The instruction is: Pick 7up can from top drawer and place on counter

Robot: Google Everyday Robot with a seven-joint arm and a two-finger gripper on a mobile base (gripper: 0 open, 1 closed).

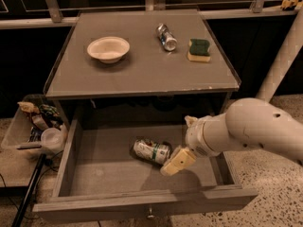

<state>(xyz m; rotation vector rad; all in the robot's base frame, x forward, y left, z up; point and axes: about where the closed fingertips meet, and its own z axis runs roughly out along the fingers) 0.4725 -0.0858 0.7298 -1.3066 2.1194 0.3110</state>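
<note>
Altogether two cans show, plus one bowl (108, 48) and one sponge (199, 49). One silver-blue can (166, 37) lies on the desk (142, 74) between bowl and sponge. The 7up can (151, 151) lies on its side in the open drawer (94, 174), near the middle of its floor, long axis running left to right with the right end slightly nearer the drawer front. The claw (181, 144) hangs over the drawer just right of this can, its two tan fingers (177, 161) apart, holding nothing.
</note>
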